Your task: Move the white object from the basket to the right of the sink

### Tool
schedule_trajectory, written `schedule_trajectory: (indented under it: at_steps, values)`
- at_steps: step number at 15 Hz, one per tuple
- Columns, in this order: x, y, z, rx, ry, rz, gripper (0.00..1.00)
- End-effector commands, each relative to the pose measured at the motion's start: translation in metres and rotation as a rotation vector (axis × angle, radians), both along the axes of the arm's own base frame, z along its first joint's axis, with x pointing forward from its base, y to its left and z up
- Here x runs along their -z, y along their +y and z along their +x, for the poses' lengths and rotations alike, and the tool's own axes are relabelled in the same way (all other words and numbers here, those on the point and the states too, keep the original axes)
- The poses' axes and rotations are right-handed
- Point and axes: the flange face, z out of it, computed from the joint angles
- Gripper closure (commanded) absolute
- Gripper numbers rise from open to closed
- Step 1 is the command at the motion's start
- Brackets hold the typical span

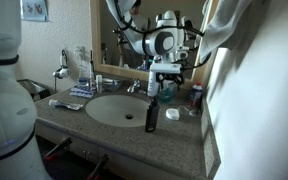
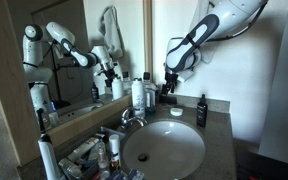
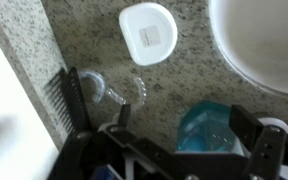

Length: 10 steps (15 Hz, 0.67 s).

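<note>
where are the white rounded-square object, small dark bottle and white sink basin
white rounded-square object [image 3: 147, 33], wrist view, centre of top
small dark bottle [image 1: 151, 116], an exterior view, its body
white sink basin [image 3: 269, 40], wrist view, inner wall

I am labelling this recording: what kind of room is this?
Most likely a bathroom: a round sink set in a granite counter, a wall mirror behind it, and toiletry bottles beside the faucet.

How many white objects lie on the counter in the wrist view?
1: the white object lies on the speckled counter, just beside the sink. More may be hidden at the cluttered bottom edge.
</note>
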Motion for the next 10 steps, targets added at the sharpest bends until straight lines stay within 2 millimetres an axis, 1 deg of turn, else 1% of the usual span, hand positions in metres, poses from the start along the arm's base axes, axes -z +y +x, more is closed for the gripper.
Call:
schedule_trajectory:
  at_steps: [1,4,6,8,10]
  values:
    - [-0.068,0.061,-0.006,-0.054,-0.026,0.006,0.0]
    - [-0.122,0.118,-0.01,-0.125,-0.036,0.002,0.0]
    - [-0.151,0.15,-0.014,-0.167,-0.045,0.004,0.0]
    - [-0.172,0.175,-0.019,-0.21,-0.059,0.009,0.0]
    - [-0.186,0.193,-0.024,-0.235,-0.066,0.003,0.0]
